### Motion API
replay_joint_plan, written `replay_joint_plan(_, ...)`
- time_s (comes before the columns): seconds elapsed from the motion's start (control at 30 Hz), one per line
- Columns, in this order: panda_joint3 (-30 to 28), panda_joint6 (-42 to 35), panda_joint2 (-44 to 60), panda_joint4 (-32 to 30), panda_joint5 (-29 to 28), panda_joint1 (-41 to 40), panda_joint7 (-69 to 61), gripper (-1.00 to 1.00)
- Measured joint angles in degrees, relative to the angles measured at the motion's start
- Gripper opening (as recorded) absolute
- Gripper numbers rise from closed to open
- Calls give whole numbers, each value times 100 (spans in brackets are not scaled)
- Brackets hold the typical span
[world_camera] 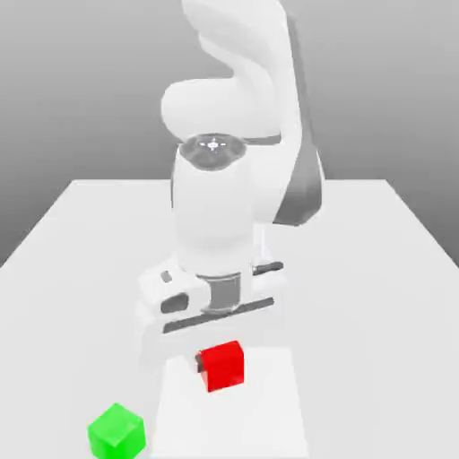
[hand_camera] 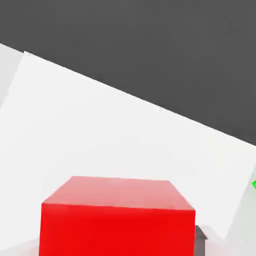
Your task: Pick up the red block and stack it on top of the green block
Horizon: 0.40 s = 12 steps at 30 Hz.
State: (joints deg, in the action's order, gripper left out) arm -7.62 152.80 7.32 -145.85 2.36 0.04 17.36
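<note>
"Quick, where's the red block [world_camera: 221,367]?"

"Between the fingers [world_camera: 199,362], right under the white hand [world_camera: 212,316]. From where I stand they're grasping it; I see a dark fingertip against its side, on the exterior view's left. Hand view has a dark tip right beside a red face too."

"On the worktop [world_camera: 359,296] or up?"

"Over the bright white rectangle [world_camera: 229,421], looks lifted. Can't tell how high."

"Sitting square?"

"Turned a bit in the exterior view, top edge rising toward the exterior view's right. Hand view gives one pale red face and one deep red face, block very near the camera."

"Green block [world_camera: 116,432]?"

"Down at the exterior view's left, near the bottom edge, outside the white rectangle, apart from the red one. A corner at its top points away from us. Nothing's stacked. Hand view catches a tiny green bit."

"Arm [world_camera: 215,202]?"

"White with grey parts, reaching down, hand at the bottom. Hand view also has the worktop's straight edge, dark grey past it."
</note>
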Motion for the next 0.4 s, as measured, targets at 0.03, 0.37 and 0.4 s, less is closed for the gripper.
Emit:
replay_joint_plan(0.03, -87, -132, 52, 181, 31, -109, -72, -100)
replay_joint_plan(0.37, -202, 207, 1091, 877, 484, -631, -576, 100)
replay_joint_plan(0.4, -202, 207, 1091, 877, 484, -631, -576, 100)
